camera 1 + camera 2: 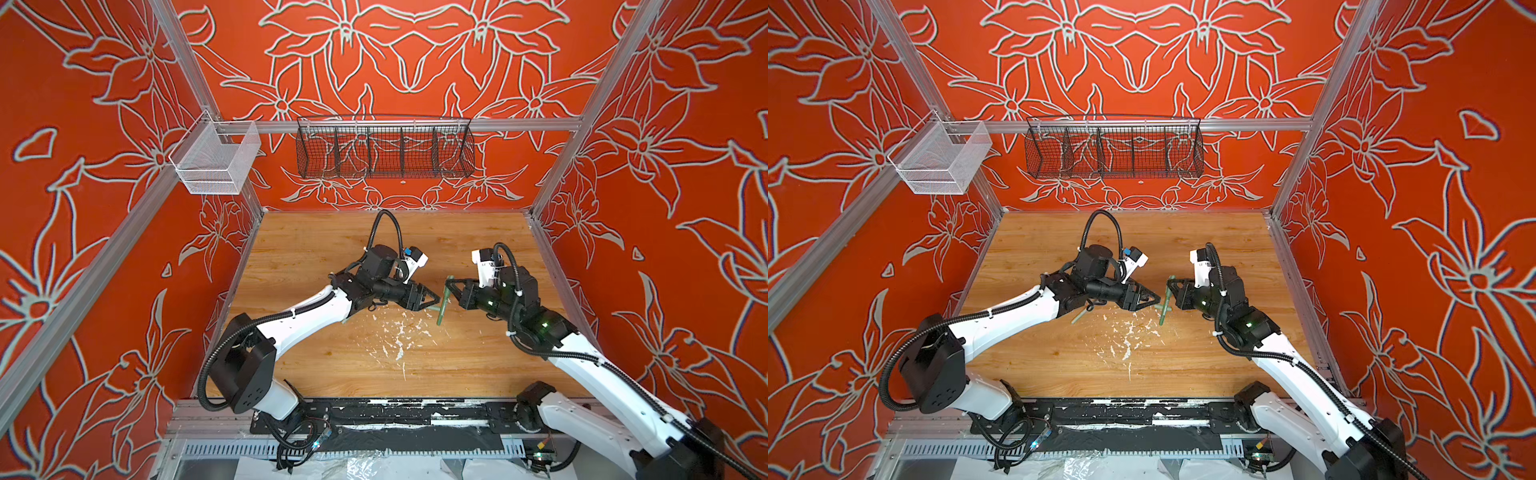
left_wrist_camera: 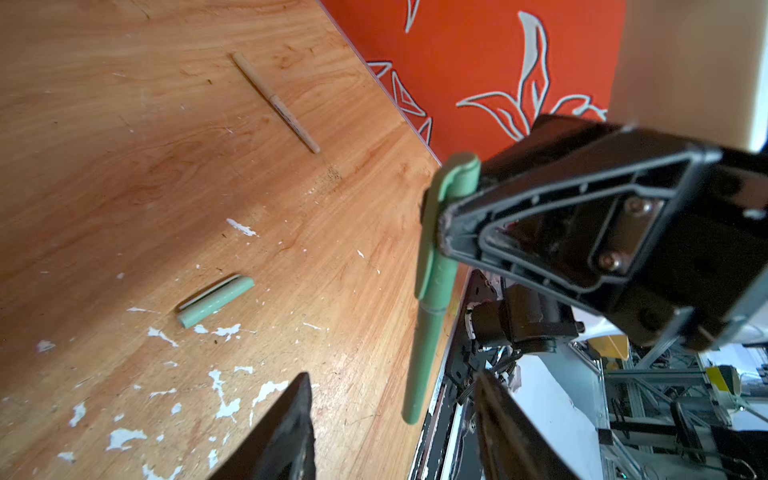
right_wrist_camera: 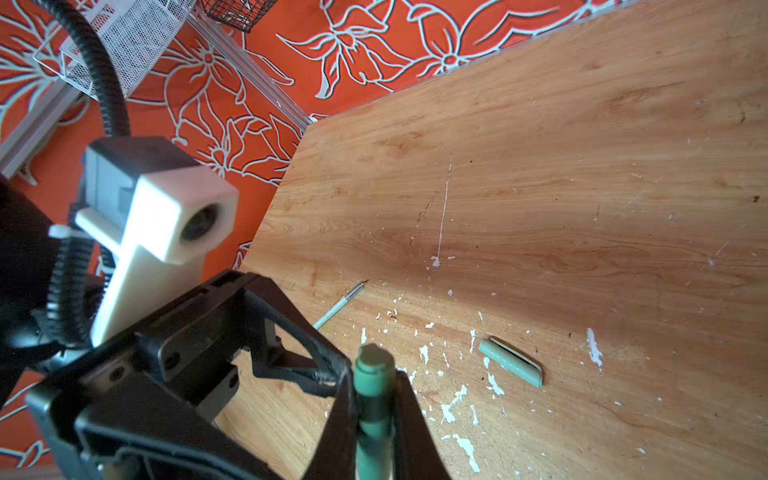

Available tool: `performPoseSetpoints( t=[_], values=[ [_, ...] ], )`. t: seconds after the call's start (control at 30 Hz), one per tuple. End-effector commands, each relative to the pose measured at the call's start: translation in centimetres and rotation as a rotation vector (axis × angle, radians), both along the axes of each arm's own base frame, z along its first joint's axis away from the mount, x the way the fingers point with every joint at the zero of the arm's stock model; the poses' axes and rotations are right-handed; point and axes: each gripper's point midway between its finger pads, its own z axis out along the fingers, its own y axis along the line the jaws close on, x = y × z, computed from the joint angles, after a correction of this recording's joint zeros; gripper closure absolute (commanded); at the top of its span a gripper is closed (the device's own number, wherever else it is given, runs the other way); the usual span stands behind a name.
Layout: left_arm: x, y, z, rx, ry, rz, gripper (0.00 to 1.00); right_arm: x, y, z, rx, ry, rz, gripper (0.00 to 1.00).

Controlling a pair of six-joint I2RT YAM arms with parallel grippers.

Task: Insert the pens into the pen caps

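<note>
— Fig. (a): what sits closest to the lens?

— My right claw (image 3: 376, 399), its fingers pressed onto a green pen (image 2: 428, 345). Its cap (image 2: 442, 266), the same green and bearing a clip, is seated on the barrel. I pinch at the capped part, and the pen hangs steeply, bare end downward.

— (b): and the other claw?

— My left claw (image 1: 432, 300) is spread and grips nothing, its tips just beside the held pen. My left arm (image 1: 307, 309) and right arm (image 1: 590, 374) reach from the near edge to mid-tabletop (image 1: 316, 257), claws pointed at each other.

— (c): the loose items?

— A green cap (image 3: 511, 361) lies flat among white paint flecks (image 3: 595, 351), near my left claw's tips. A pale green pen (image 3: 338, 307), dark tip bared, lies partly under my left arm. A tan pen (image 2: 276, 102) lies well apart, near the tabletop's edge by the orange wall (image 2: 478, 62). Whether it is capped I cannot tell.
</note>
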Motion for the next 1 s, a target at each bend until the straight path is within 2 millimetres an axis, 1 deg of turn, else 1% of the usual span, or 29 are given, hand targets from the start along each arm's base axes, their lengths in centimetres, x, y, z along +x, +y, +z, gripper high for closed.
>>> performPoseSetpoints(
  t=[0.0,0.13,0.33,0.4,0.47,0.53,0.6,0.7,0.73,0.87,0.93,0.97],
  values=[
    [-0.6,-0.9,-1.5,0.019,-0.010,-0.045,0.42,0.3,0.3,2.5,0.047,-0.057,0.010,1.00],
    [-1.4,-2.0,-2.3,0.038,0.000,-0.079,0.57,0.3,0.2,2.5,0.057,-0.052,0.007,1.00],
    [-1.7,-2.7,-3.0,0.048,0.018,-0.082,0.59,0.4,-0.2,2.6,0.068,-0.064,-0.011,1.00],
    [-1.6,-2.8,-3.2,0.055,0.022,-0.078,0.62,0.5,-0.2,2.5,0.070,-0.061,-0.013,1.00],
    [-1.5,-2.8,-3.2,0.057,0.023,-0.075,0.73,0.5,-0.2,2.6,0.071,-0.061,-0.016,1.00],
    [-1.4,-2.9,-3.2,0.056,0.028,-0.071,0.78,0.5,-0.3,2.6,0.074,-0.066,-0.019,1.00],
    [-1.1,-2.9,-3.3,0.062,0.031,-0.057,0.85,0.5,-0.2,2.7,0.079,-0.067,-0.015,1.00],
    [-0.7,-2.8,-3.4,0.074,0.028,-0.031,0.98,0.4,-0.2,2.7,0.085,-0.065,-0.011,1.00],
    [-0.5,-2.7,-3.5,0.081,0.028,-0.020,1.00,0.4,-0.1,2.6,0.085,-0.062,-0.007,1.00],
    [-0.1,-2.5,-3.5,0.107,0.029,0.005,1.00,-0.2,-0.4,2.3,0.055,-0.048,0.001,0.99],
    [0.1,-2.5,-3.8,0.119,0.034,0.014,1.00,-0.5,-1.1,2.7,0.020,-0.054,-0.015,0.70],
    [0.2,-2.4,-3.9,0.125,0.037,0.018,1.00,-0.7,-1.6,3.0,0.003,-0.061,-0.026,0.60]
  ],
)
